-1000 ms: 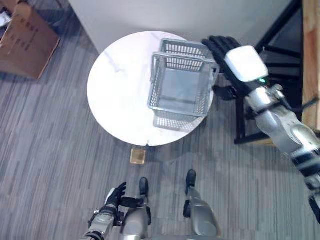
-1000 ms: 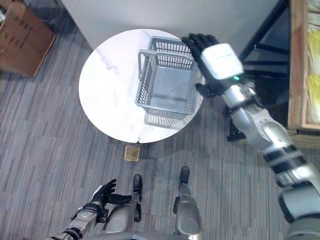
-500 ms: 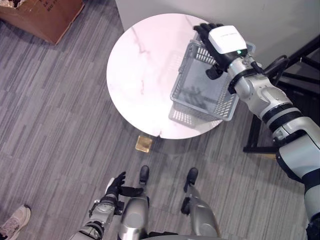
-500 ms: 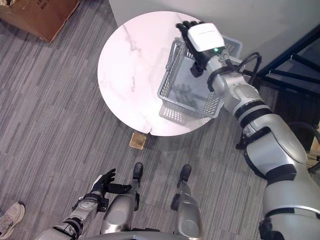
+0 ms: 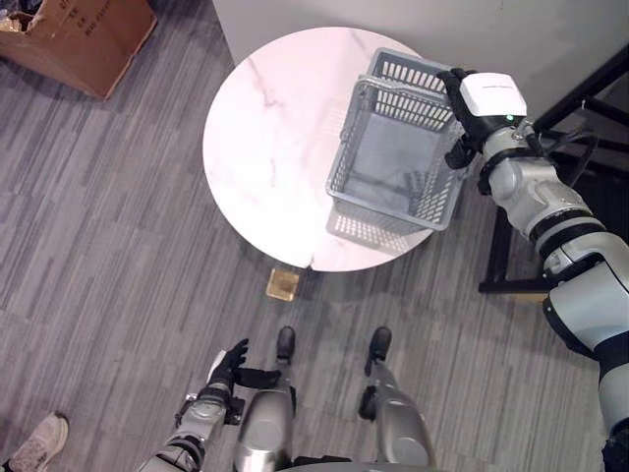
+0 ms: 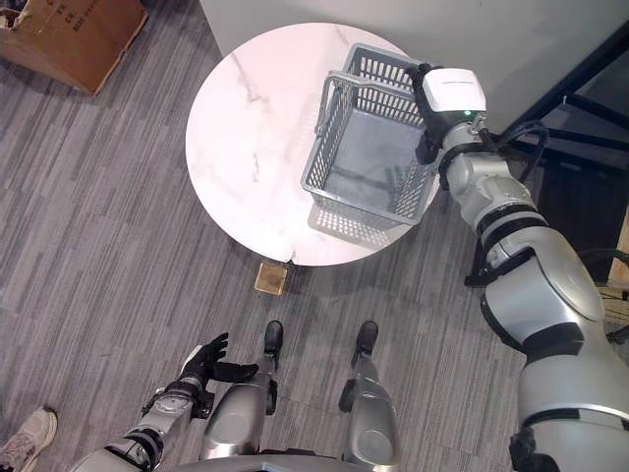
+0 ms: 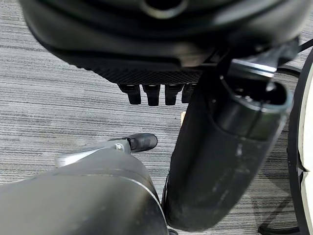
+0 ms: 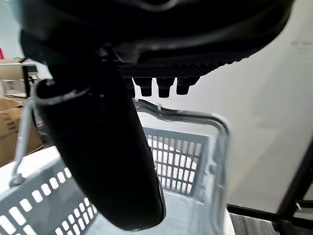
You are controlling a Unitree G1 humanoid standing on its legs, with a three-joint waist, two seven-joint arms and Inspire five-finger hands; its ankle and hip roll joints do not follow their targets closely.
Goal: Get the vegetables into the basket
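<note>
So the grey basket point(image 5: 398, 147) sits on the right part of the round white marble surface point(image 5: 265, 147), with one corner hanging past the edge. It looks bare inside, just the solid floor showing.

Right robot hand point(image 6: 437, 108) is at the basket's far right rim. From its wrist cam, the thumb and fingers point(image 8: 156, 87) stick out straight over the wire handle point(image 8: 186, 113), relaxed and not wrapped round anything.

Left robot hand point(image 5: 228, 366) hangs by the robot's leg, fingers spread and holding nothing.

Around it: a cardboard box point(image 5: 84, 39) on the striped grey carpet at upper left, a small tan block point(image 5: 282, 285) on the floor just under the surface's near edge, a black metal frame point(image 5: 560, 147) right behind the right arm, and a person's shoe point(image 5: 39, 444) at the bottom left corner.

Right wrist cam also catches a pale wall past the basket.
</note>
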